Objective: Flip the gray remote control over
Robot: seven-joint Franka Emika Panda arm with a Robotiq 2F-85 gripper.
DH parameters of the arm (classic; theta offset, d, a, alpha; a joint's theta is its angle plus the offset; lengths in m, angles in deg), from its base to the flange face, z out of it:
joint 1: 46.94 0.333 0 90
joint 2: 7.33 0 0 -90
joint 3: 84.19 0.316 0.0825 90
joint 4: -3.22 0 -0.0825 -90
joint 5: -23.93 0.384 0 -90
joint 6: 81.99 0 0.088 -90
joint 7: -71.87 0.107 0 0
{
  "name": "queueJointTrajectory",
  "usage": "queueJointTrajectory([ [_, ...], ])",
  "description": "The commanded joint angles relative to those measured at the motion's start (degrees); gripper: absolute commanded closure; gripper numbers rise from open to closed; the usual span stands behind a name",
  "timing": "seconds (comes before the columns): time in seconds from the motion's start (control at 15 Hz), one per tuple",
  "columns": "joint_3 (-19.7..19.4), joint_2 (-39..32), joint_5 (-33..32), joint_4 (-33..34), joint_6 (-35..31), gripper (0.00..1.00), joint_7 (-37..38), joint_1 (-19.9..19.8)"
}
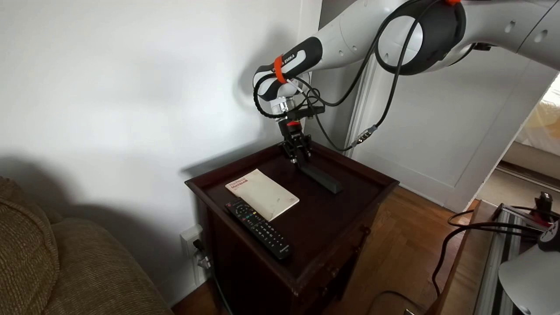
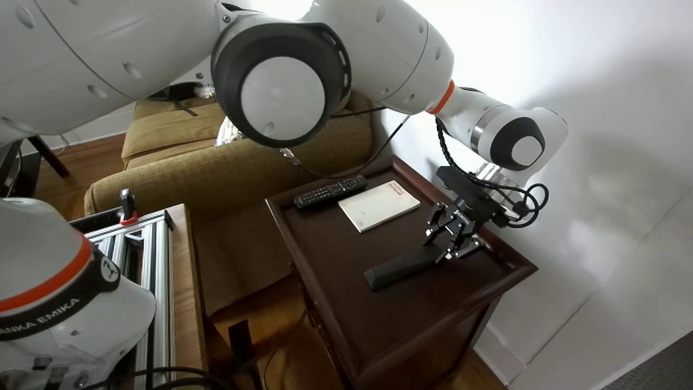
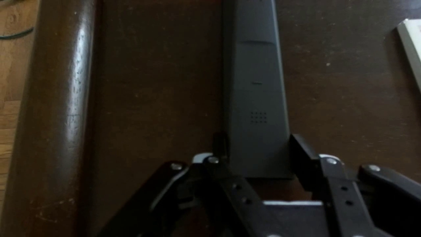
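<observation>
The gray remote control (image 1: 322, 178) lies flat on the dark wooden table (image 1: 315, 227). In an exterior view it also shows as a slim dark bar (image 2: 403, 268). In the wrist view its upper face (image 3: 258, 89) is smooth, with a low ridge, a short mark and a small grid of dots. My gripper (image 1: 301, 158) is at the end of the bar near the wall. It also shows in an exterior view (image 2: 435, 250). In the wrist view the fingers (image 3: 258, 148) press in on both long sides of that end, so the gripper appears shut on it. Part of its left side is hidden.
A pale book (image 1: 264, 194) and a longer black remote with buttons (image 1: 258, 227) lie on the same table. The table has a raised rim (image 3: 65, 98) near the gripper. A white wall (image 1: 131, 109) stands behind, and a brown sofa (image 1: 87, 267) beside.
</observation>
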Motion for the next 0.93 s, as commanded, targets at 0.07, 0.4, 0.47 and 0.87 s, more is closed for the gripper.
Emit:
queueJointTrajectory([
  [0.07, -0.94, 2.38, -1.93, -1.8, -4.82, 0.74, -0.31, 1.82],
  [0.4, -3.1, 10.77, -6.92, -13.2, -21.08, 0.74, 1.83, 6.83],
  [0.47, -3.47, 12.22, -7.75, -15.52, -25.08, 0.74, 2.59, 7.86],
  [0.87, -2.36, 21.04, -9.77, -29.76, -43.39, 0.74, 5.99, 11.3],
])
